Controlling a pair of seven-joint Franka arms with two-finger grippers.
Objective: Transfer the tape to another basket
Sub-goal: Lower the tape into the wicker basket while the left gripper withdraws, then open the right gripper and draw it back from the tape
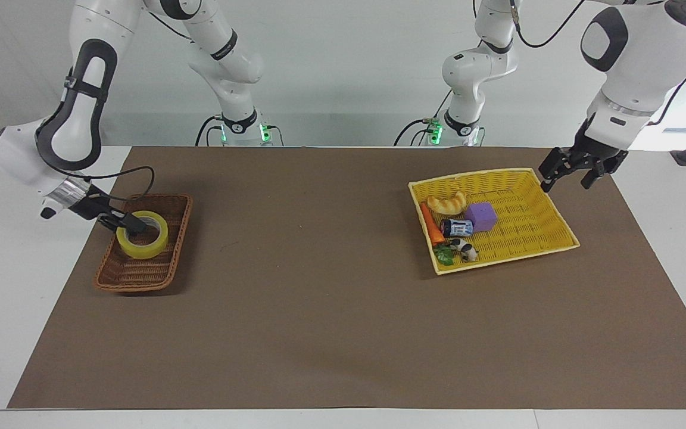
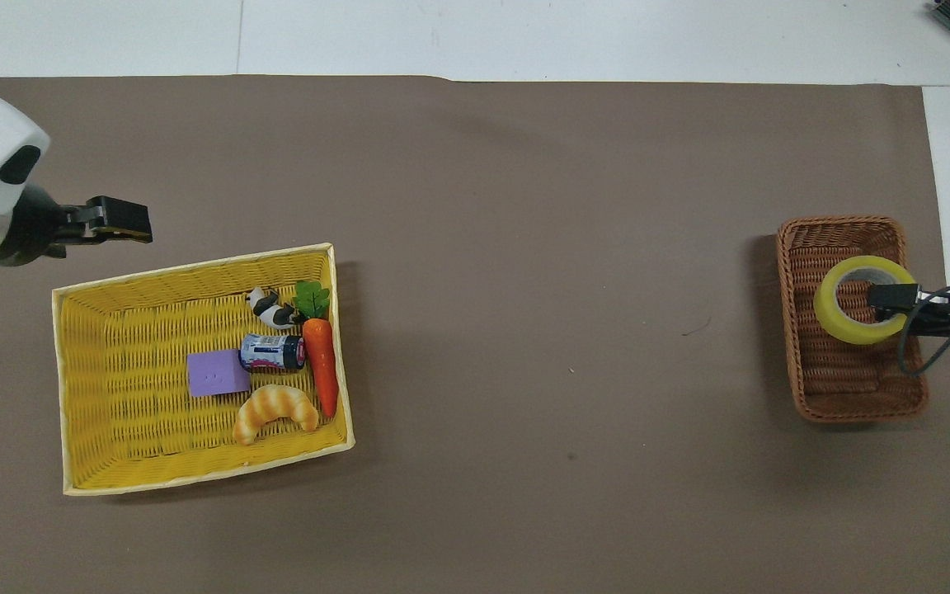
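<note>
The yellow tape (image 1: 143, 247) sits low inside the dark-brown wicker basket (image 1: 134, 275) at the right arm's end of the table. My right gripper (image 1: 127, 223) is shut on the tape's wall, one finger in the core and one outside. The overhead view shows the same: the tape (image 2: 834, 318), the basket (image 2: 854, 392) and the right gripper (image 2: 889, 295). My left gripper (image 1: 569, 177) is open and empty, up over the mat beside the yellow basket's corner; it also shows in the overhead view (image 2: 124, 224).
The bright-yellow basket (image 1: 533, 229) at the left arm's end holds a croissant (image 1: 447, 202), a purple block (image 1: 480, 215), a carrot (image 1: 431, 225), a small can (image 1: 457, 227) and a toy cow (image 1: 465, 249). A brown mat (image 1: 319, 286) covers the table.
</note>
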